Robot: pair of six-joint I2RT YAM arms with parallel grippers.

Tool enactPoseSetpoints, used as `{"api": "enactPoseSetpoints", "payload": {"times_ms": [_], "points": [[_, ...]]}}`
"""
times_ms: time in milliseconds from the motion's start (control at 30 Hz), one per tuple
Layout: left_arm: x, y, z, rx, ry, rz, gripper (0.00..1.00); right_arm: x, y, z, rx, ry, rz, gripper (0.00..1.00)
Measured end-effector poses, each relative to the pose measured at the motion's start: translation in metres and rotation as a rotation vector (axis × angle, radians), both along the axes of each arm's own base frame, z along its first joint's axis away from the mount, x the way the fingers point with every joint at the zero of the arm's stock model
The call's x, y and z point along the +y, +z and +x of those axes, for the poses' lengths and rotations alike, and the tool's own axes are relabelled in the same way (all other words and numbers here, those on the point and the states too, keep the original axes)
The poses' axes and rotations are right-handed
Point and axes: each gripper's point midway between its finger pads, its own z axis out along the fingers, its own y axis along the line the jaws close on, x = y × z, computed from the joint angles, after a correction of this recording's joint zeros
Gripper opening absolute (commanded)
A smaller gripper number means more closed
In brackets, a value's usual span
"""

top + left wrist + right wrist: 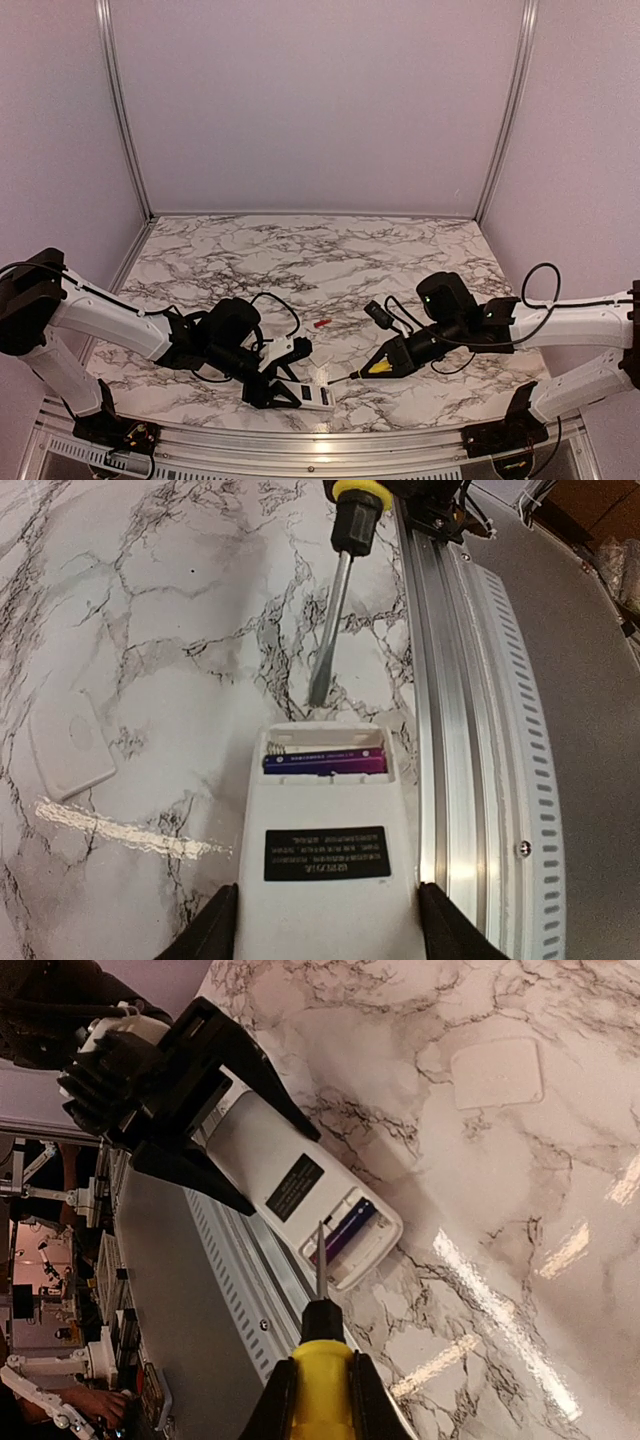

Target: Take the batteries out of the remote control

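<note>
On the marble table (300, 250), pins the remote control (330, 810) back-up in the left gripper (325, 930), jaws half-spread against both long sides, long axis along the near rail (450, 730), open battery bay (325, 745) pointing toward the right arm. Clamps the yellow-handled screwdriver (340, 590) tight in the right gripper (320, 1400), blade tip just off the bay end (touching or not, cannot tell). Shows the white cover (70, 745) flat on the marble apart from the remote, one dark blue-purple battery (322, 764) crosswise in the bay, one red battery (321, 323) loose between the arms.
</note>
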Motion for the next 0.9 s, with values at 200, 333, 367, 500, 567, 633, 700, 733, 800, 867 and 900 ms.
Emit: {"api": "enactPoseSetpoints", "payload": {"times_ms": [200,333,367,500,567,633,700,733,800,867,900], "points": [[0.0,-0.001,0.002,-0.028,-0.004,0.003,0.0,-0.003,-0.013,-0.002,0.046,-0.01,-0.045,0.0],[0.001,-0.002,0.003,-0.03,-0.002,0.006,0.0,-0.005,-0.023,-0.004,0.075,-0.019,-0.068,0.0],[0.0,-0.002,0.003,-0.031,-0.002,0.006,0.0,-0.006,-0.026,-0.004,0.08,-0.019,-0.072,0.0],[0.001,-0.002,0.003,-0.03,-0.001,0.006,0.0,-0.002,-0.033,-0.003,0.1,-0.016,-0.075,0.0],[0.001,-0.004,0.003,-0.028,-0.001,0.01,0.0,0.0,-0.036,-0.003,0.107,-0.013,-0.069,0.0],[0.0,-0.006,0.003,-0.025,-0.001,0.014,0.0,0.002,-0.039,-0.003,0.119,-0.01,-0.067,0.0],[0.001,-0.007,0.003,-0.024,-0.001,0.017,0.0,0.004,-0.04,-0.003,0.124,-0.005,-0.057,0.0],[0.001,-0.007,0.003,-0.022,-0.001,0.019,0.0,0.005,-0.041,-0.003,0.127,-0.004,-0.054,0.0],[0.001,-0.009,0.003,-0.018,0.001,0.024,0.0,0.006,-0.044,-0.004,0.137,-0.001,-0.046,0.0],[0.002,-0.01,0.002,-0.015,0.001,0.027,0.0,0.007,-0.047,-0.004,0.147,-0.002,-0.036,0.0],[0.001,-0.01,0.002,-0.014,0.0,0.026,0.0,0.007,-0.049,-0.005,0.154,-0.001,-0.029,0.0]]}}
